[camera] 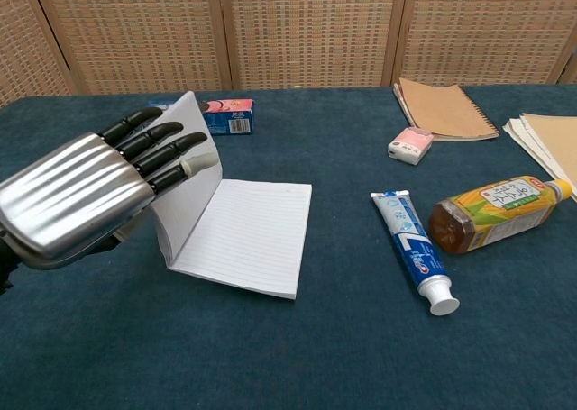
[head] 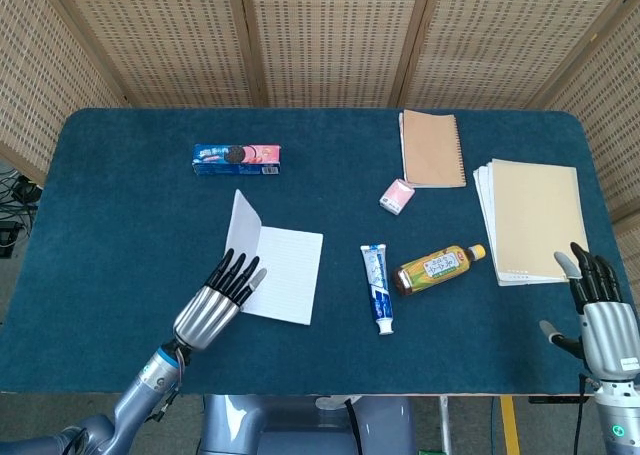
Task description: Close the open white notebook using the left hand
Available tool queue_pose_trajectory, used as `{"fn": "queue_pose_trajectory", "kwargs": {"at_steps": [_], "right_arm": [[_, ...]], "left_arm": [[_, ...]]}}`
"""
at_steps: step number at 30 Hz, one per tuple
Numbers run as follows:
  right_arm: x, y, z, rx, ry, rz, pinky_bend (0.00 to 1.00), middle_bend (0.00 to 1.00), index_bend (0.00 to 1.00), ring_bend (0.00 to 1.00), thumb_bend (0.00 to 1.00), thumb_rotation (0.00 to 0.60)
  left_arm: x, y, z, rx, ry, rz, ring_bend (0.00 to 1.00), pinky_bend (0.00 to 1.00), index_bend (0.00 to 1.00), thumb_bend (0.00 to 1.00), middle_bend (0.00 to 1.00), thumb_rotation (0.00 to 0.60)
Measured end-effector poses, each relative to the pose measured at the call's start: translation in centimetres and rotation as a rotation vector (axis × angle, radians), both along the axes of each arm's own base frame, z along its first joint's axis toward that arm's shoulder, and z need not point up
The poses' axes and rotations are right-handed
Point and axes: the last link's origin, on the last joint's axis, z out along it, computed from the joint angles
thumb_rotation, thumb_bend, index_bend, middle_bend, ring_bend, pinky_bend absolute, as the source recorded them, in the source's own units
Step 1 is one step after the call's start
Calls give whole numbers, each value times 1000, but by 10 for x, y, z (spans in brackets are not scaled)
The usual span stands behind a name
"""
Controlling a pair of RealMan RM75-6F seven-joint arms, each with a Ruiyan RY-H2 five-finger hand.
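standing near upright at frame centre-left, the left page of the white notebook [camera: 236,234] is propped by the left hand [camera: 86,194], fingers extended; the right hand [head: 603,310], lower right, is seen with fingers straight, holding nothing.

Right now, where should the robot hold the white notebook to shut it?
Probably the raised left page of the white notebook, near its outer edge, coming from the left. That page stands tilted up with the left hand against its outer face, while the right page lies flat, so pushing rightward should fold it over.

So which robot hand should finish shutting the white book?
The left robot hand: its fingers are already against the lifted page of the white notebook. The right robot hand sits far off at the table's edge.
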Motion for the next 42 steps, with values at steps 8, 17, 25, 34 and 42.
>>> {"fn": "queue_pose_trajectory", "kwargs": {"at_steps": [8, 17, 25, 34, 42], "right_arm": [[-1, 0, 2, -7, -8, -3, 0, 0, 81, 0, 45, 600], [-1, 0, 3, -6, -16, -1, 0, 0, 82, 0, 45, 600], [-3, 0, 5, -10, 5, -3, 0, 0, 81, 0, 44, 600], [-6, -1, 5, -11, 63, -11, 0, 0, 65, 0, 44, 600], [-8, -1, 8, -23, 120, -24, 0, 0, 24, 0, 47, 600]], "left_arm": [[13, -3, -4, -11, -7, -100, 0, 0, 0, 520, 0, 600], [15, -2, -15, -33, 1, -90, 0, 0, 0, 520, 0, 600], [8, -6, -1, -54, -123, 7, 0, 0, 0, 464, 0, 600], [-36, -30, 63, -11, -334, 260, 0, 0, 0, 173, 0, 595], [-85, -60, 105, 27, -401, 503, 0, 0, 0, 126, 0, 548]]}}
